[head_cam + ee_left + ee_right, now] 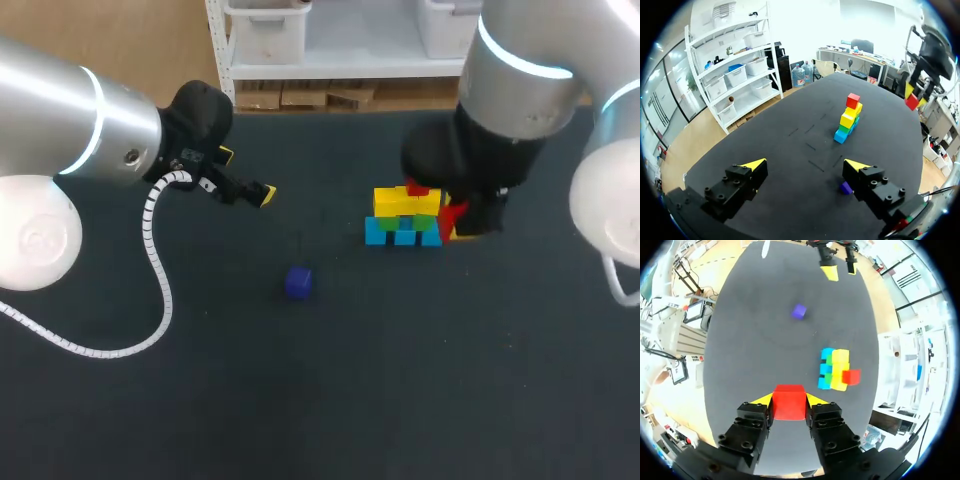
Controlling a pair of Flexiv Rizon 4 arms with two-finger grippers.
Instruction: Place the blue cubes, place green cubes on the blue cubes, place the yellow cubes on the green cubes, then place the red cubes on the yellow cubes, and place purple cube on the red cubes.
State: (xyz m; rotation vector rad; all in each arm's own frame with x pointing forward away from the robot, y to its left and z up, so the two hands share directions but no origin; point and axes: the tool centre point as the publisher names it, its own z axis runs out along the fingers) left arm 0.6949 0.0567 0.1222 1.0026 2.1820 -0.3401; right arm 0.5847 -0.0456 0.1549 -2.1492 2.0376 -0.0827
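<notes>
Right wrist view: right gripper (789,400) clamps a red cube (789,402) just off the stack (832,371). It should square it over the bare yellow cube (841,357) and release gently. Left gripper (805,165) hangs wide open and empty, well clear of the stack.

Table (420,380) matt, cloth-like — cubes (405,203) smooth plastic, left arm (50,110) glossy.

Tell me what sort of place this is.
Probably a robotics lab test bench: a dark matte table, a stack of blue, green, yellow and red cubes, the right gripper holding another red cube, and the left gripper open and empty.
</notes>
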